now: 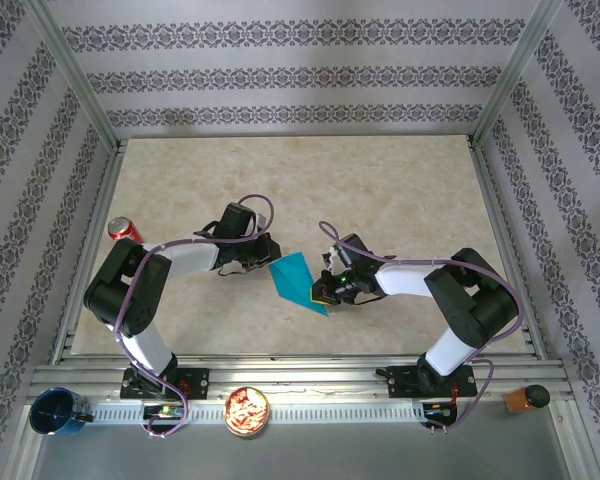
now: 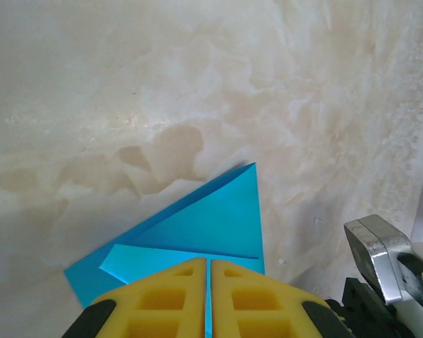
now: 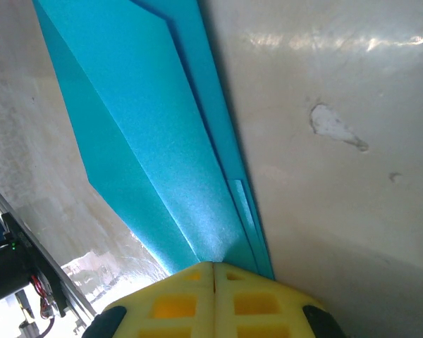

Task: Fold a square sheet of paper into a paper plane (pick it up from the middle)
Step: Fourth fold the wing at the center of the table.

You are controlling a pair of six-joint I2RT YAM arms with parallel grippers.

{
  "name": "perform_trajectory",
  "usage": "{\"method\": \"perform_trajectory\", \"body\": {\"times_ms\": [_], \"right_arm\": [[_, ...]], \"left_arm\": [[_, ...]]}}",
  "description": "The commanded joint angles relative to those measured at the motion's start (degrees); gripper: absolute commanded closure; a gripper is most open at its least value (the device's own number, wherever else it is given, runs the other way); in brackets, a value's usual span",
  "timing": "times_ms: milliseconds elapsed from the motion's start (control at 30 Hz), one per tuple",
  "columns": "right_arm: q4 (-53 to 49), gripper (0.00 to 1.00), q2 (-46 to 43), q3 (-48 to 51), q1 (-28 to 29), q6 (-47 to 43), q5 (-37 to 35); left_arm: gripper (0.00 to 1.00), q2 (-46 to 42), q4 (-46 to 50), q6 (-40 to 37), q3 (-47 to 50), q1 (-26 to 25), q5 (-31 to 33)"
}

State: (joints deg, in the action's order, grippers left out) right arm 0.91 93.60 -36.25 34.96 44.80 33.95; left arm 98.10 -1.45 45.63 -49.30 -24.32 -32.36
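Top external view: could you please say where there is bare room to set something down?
Bare: the far half, between back wall and folded paper, and the strip along the right rail. Crowded: centre, where the right gripper clamps it; soda can at left.

The sheet of paper (image 1: 298, 280) is plain bright turquoise-blue, the tabletop (image 1: 400, 190) marbled cream and beige. The walls (image 1: 280, 70) carry grey damask bands on white; the can (image 1: 125, 229) is red, the cup (image 1: 58, 411) dark blue, and the finger pads of the left gripper (image 2: 209, 263) and right gripper (image 3: 213, 267) yellow.
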Motion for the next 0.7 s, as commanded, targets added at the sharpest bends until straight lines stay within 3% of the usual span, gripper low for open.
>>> {"method": "perform_trajectory", "body": {"times_ms": [0, 233, 667], "right_arm": [[-7.7, 0.97, 1.9, 1.7, -0.3, -0.7, -2.7], [-7.8, 0.97, 1.9, 1.8, -0.5, -0.7, -2.9], [-7.8, 0.97, 2.0, 1.5, -0.6, -0.9, -2.8]], "left_arm": [[0.90, 2.0, 1.0, -2.3, -2.4, -0.2, -1.0], [0.91, 5.3, 3.0, -4.1, -2.1, 1.0, 2.9], [0.88, 1.3, 1.4, -6.1, 1.4, 4.5, 2.5]]}}
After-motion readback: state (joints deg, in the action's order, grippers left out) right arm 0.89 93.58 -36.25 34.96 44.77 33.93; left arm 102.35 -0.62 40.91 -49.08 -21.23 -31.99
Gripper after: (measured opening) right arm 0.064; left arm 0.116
